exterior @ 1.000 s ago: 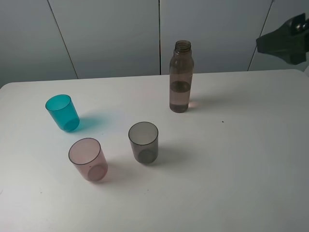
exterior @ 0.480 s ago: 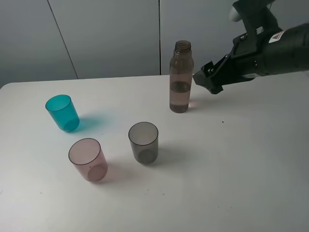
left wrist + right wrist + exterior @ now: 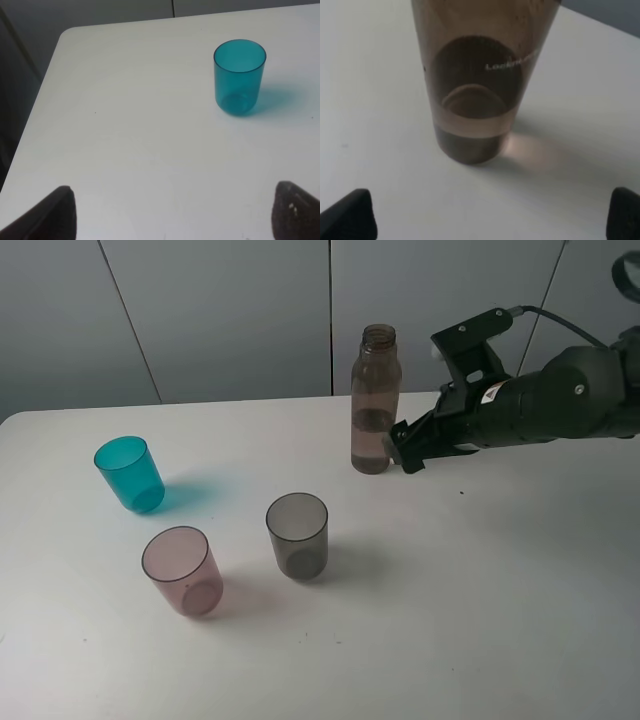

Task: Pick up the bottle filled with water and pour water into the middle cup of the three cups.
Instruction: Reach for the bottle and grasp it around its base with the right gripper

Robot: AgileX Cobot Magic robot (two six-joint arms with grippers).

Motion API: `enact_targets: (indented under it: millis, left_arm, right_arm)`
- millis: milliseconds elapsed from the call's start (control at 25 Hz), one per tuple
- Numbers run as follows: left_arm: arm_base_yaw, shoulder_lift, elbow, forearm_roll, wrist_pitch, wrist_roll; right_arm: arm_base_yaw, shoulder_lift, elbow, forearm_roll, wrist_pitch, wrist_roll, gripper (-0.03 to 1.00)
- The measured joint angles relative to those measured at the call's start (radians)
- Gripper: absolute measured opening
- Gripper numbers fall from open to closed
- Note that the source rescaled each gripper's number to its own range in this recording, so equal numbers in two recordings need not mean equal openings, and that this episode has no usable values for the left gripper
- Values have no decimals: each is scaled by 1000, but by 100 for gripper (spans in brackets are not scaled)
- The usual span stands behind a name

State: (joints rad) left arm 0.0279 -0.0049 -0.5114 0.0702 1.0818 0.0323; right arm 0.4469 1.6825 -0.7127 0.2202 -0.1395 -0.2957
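A brown see-through bottle (image 3: 374, 400) with water in its lower part stands uncapped on the white table (image 3: 480, 590) at the back. It fills the right wrist view (image 3: 480, 75). My right gripper (image 3: 398, 451) is open, low beside the bottle's base on its right, apart from it; its fingertips (image 3: 345, 217) frame the bottle. Three cups stand at the left: teal (image 3: 129, 472), pink (image 3: 182, 569) and grey (image 3: 297, 533). My left gripper (image 3: 170, 212) is open above the table, near the teal cup (image 3: 239, 76).
The table's left edge and corner (image 3: 60, 42) lie close to the left gripper. Grey wall panels (image 3: 230, 310) rise behind the table.
My right arm has swung in from the far right and come down to the bottle's base. The bottle and cups have not moved.
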Motion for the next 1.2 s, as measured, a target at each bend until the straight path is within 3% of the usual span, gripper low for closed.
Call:
enact_targets:
  millis: [120, 320, 480, 760, 1200]
  left_arm:
    - [0, 0, 0, 0, 0, 0]
    - [0, 0, 0, 0, 0, 0]
    - [0, 0, 0, 0, 0, 0]
    - [0, 0, 0, 0, 0, 0]
    - [0, 0, 0, 0, 0, -2]
  right_arm:
    - [0, 19, 23, -82, -79, 96, 100]
    - [0, 41, 87, -190, -327, 240, 100]
    - [0, 85, 120, -231, -466, 296, 100]
    - [-25, 215, 125, -304, -629, 372, 100]
    - [-58, 344, 106, -359, -783, 406, 100]
